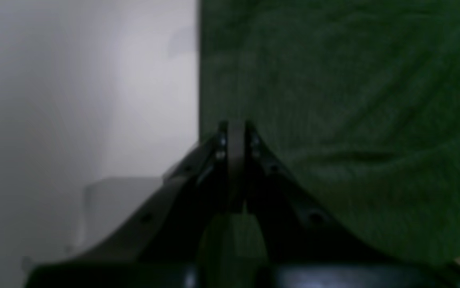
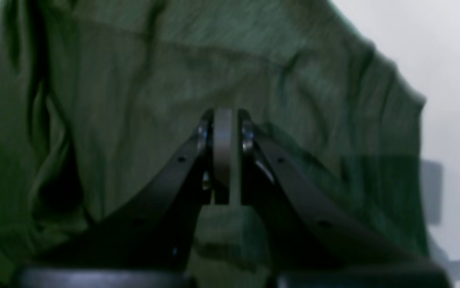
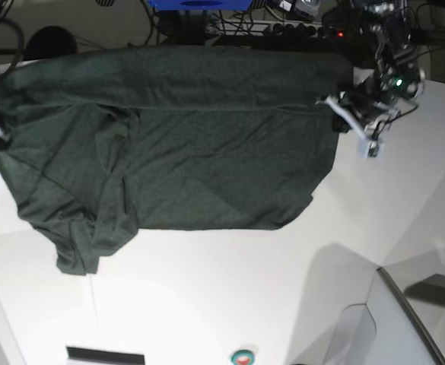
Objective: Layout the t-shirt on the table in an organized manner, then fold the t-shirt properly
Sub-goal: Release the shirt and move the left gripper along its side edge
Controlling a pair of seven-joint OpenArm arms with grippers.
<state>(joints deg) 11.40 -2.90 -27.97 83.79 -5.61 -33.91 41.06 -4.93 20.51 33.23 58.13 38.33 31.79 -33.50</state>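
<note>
A: Left gripper [image 1: 236,132], what do you have?
B: Mine's clamped, jaws together on the t-shirt [image 1: 354,120], right at the cloth's straight side edge. Green shows between the fingers in my wrist view. White table [image 1: 74,100] fills everything toward 9 o'clock, cloth runs off toward 3.
A: Right gripper [image 2: 228,124]?
B: Also pinched closed on the cloth, green tucked between the fingers. Shirt spreads from 9 round through 12 to 2; bare table only at the far 3 o'clock side.
A: Base view?
B: Left gripper [image 3: 351,114] sits at 2 o'clock of frame on the shirt's end. I judge the right one's at the 9 o'clock frame edge; I can't make it out there. T-shirt [image 3: 207,160] lies stretched between them, long axis 9 to 3, on the table [image 3: 230,296].
A: What matters next?
B: I'd guess laying it flat. The 8 o'clock corner lies bunched, so the right-arm side needs spreading. Both arms equally near, one per end.
</note>
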